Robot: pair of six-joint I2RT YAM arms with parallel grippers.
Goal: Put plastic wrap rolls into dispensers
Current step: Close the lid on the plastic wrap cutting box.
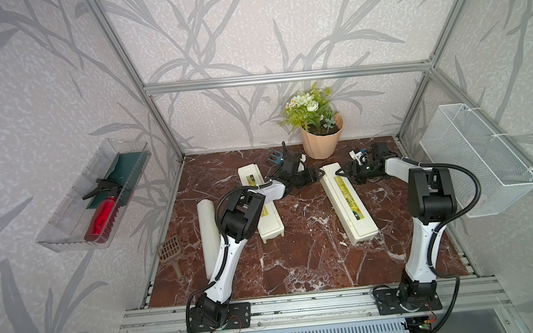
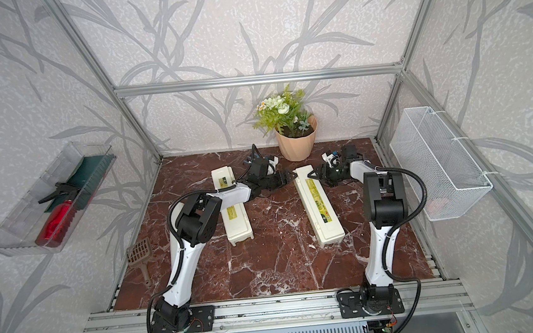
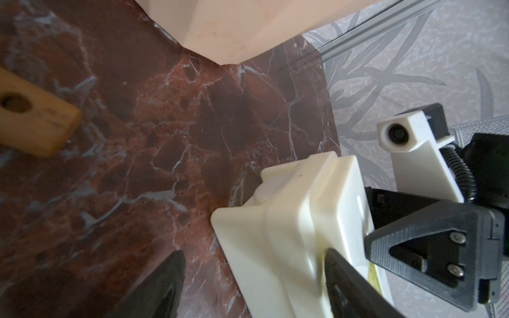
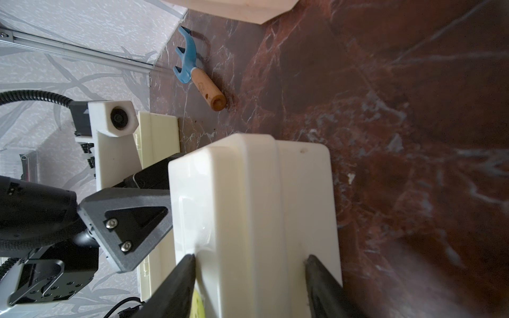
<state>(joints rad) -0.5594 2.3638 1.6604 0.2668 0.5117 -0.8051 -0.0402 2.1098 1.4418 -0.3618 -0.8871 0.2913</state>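
1. The right claw [image 1: 341, 171] stands about half wide. Its fingers [image 4: 181, 283] sit on either side of the far end of the right dispenser [image 1: 351, 206] and appear to touch it. I judge it is gripping the box so that it cannot slide.
2. The left claw [image 1: 318, 175] is wide and holds nothing. One finger [image 3: 347, 283] lies against the lid at that same end, and the other hangs over bare counter [image 1: 300, 263]. This looks like a set-up for prising open the lid, which is shut.
3. That dispenser lies flat and aslant between the two arms, where both can reach it.
4. A yellow-green label strip [image 1: 348, 196] runs along its lid. It has dark print and small coloured marks, all too small to read, and no brand is legible.
5. The left dispenser [image 1: 272, 227] lies shut under the left arm. It bears the same kind of label, also unreadable.
6. One plastic wrap roll [image 1: 207, 225] lies on the counter near the left dispenser, outside any box. I see no second roll, and I cannot tell whether one is already inside a dispenser.
7. At the back, a flower pot [image 1: 320, 142] and a hand rake [image 4: 192, 71] stand clear of the work.
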